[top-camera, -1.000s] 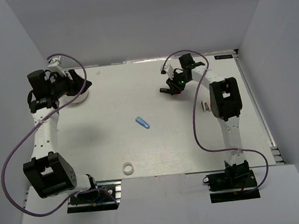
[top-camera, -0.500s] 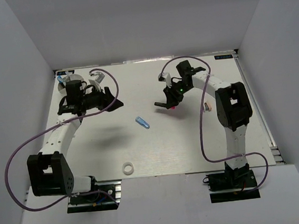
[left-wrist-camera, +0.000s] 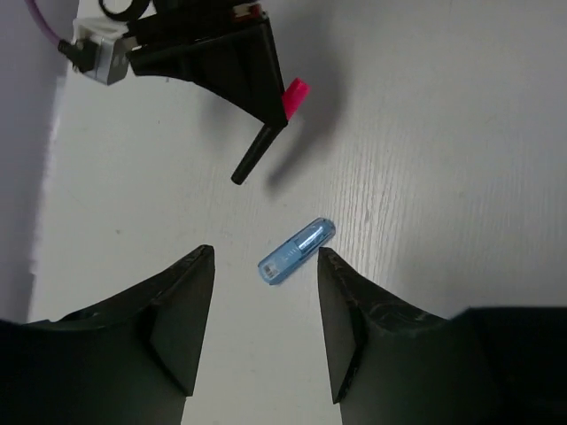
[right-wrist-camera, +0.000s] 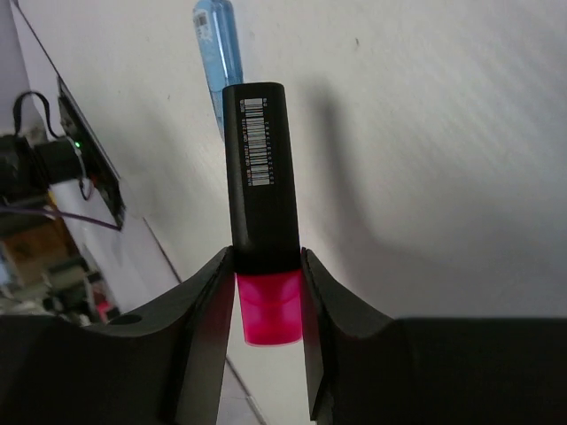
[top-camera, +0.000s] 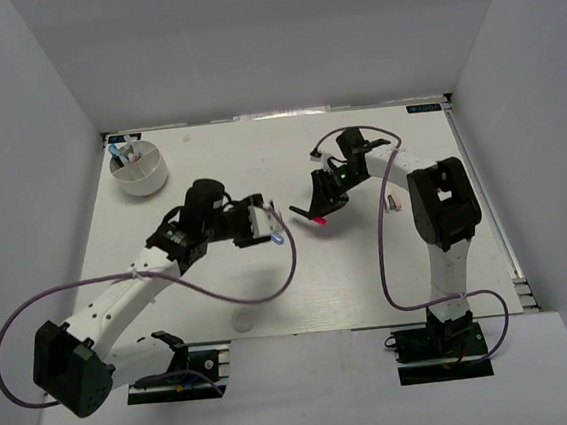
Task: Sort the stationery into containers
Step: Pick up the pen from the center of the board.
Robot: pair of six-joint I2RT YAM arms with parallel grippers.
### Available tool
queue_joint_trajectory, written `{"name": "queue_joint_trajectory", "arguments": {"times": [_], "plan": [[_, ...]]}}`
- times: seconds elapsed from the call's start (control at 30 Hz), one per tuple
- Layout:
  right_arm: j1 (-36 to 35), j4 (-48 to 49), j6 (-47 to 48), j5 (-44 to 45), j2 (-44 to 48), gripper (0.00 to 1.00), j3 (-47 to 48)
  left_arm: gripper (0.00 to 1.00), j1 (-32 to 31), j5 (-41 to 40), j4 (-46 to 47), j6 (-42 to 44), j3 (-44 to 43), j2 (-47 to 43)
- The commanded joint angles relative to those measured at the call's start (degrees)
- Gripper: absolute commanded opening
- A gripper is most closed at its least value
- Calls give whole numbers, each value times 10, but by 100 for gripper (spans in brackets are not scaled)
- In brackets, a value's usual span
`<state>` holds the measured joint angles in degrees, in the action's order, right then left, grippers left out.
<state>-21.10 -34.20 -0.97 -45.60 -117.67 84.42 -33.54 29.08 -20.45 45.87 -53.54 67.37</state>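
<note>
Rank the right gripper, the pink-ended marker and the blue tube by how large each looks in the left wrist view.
1. right gripper: clearly largest.
2. pink-ended marker: looks a little longer than the blue tube, but it is held above the table, nearer the camera, so unsure.
3. blue tube.

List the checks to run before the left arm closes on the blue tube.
1. The blue tube lies between the jaws of the left end effector: ok.
2. Those jaws stand wider than the tube: ok.
3. Tube flat on the table, touching nothing else: ok.
4. The right end effector is clamped on the black marker: ok.
5. Height gap between that marker and the left end effector: cannot tell.
6. The white tub is upright: ok.
</note>
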Motion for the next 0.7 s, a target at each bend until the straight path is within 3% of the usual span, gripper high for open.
{"name": "queue_joint_trajectory", "arguments": {"times": [0.0, 0.17, 0.5, 0.67], "plan": [[-10, 22, -111, 33, 64, 0, -24, 60, -48, -69, 27, 216, 55, -44], [-30, 17, -162, 107, 125, 0, -69, 62, -114, -59, 30, 311, 76, -42], [-69, -2, -242, 199, 176, 0, -73, 63, -220, -78, 102, 317, 69, 37], [-96, -21, -282, 266, 196, 0, -59, 60, -233, -104, 138, 314, 87, 43]]}}
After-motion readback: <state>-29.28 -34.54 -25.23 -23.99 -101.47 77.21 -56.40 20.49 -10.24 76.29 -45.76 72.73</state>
